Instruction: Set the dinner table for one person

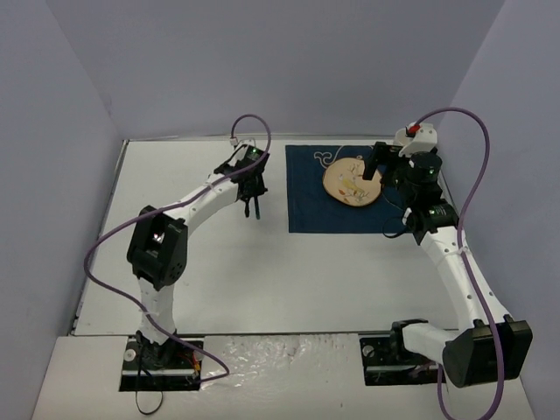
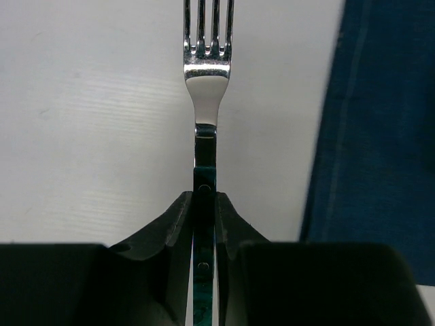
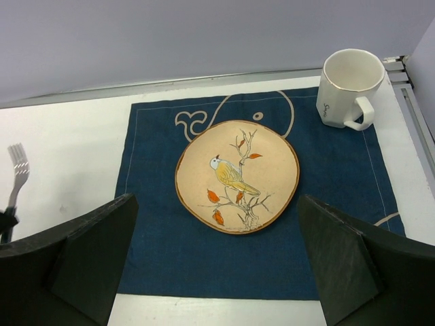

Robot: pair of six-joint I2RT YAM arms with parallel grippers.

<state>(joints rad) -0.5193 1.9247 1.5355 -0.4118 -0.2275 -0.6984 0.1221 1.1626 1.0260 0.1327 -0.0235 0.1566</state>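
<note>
The white dinner table (image 1: 219,289) carries a navy placemat (image 1: 306,214) at the back right. A tan plate with a bird painting (image 3: 236,176) lies in the middle of the placemat, and a white mug (image 3: 348,87) stands on its far right corner. My left gripper (image 2: 205,204) is shut on the dark handle of a silver fork (image 2: 206,81), tines pointing away, over the bare table just left of the placemat (image 2: 380,136). My right gripper (image 3: 216,217) is open and empty above the near side of the plate (image 1: 352,182).
Grey walls close in the table on the left, back and right. A metal edging strip (image 3: 408,88) runs along the table's right side, close to the mug. The fork also shows at the left of the right wrist view (image 3: 18,173).
</note>
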